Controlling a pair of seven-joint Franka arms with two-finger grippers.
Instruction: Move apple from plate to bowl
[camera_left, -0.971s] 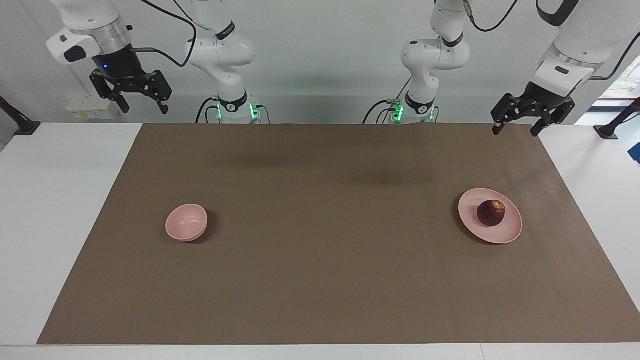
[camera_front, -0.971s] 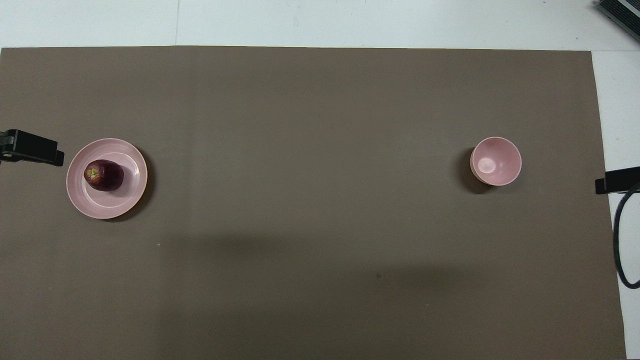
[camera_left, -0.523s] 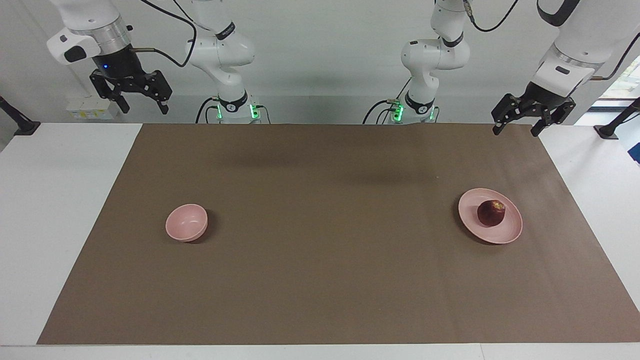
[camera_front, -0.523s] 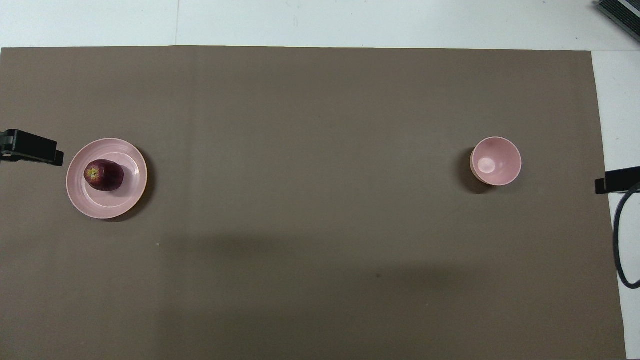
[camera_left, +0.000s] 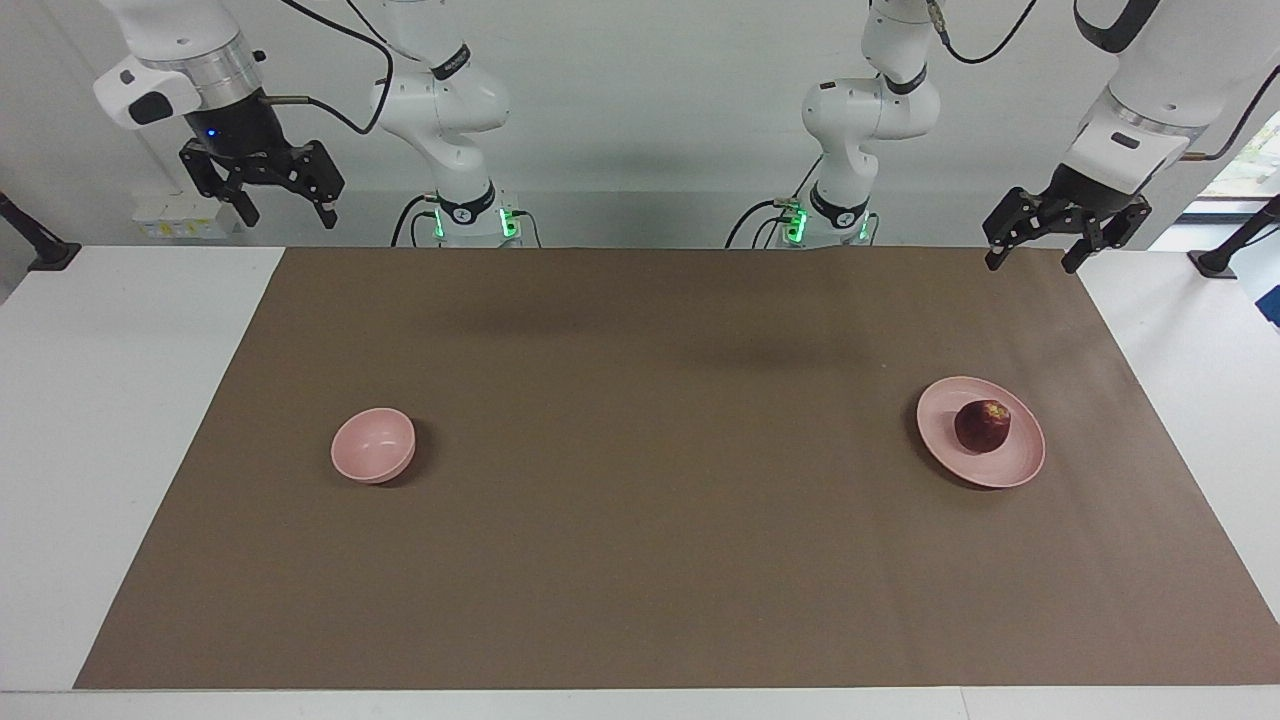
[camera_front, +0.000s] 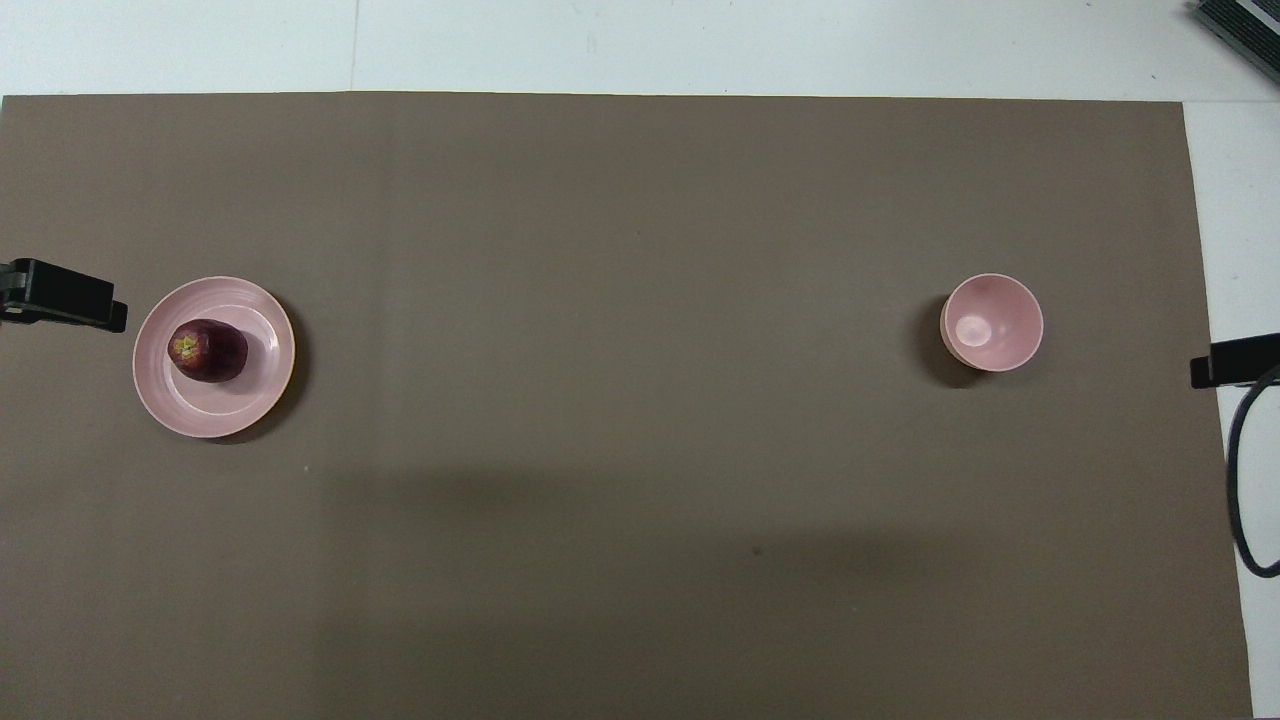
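- Change since the earlier frames: none; the apple, plate, bowl and both grippers are unchanged.
- Apple: rests on the pink plate, toward the left arm's end of the table, untouched.
- Bowl: empty, toward the right arm's end, well apart from the plate.
- Left gripper: jaws spread, holding nothing.
- Right gripper: raised past the mat's edge near the bowl, jaws spread, empty; this arm waits.
- Risk: the apple is round and lies near the middle of the plate; an off-centre closure could roll it off the plate.
- Risk: the long carry invites a drop; the bowl is narrow, so a mistimed release could miss it.
- View difference: the facing view shows gripper height and finger spread; the overhead view shows only dark tips at its edges, but reveals the apple's yellowish stem end and the bowl's empty interior.
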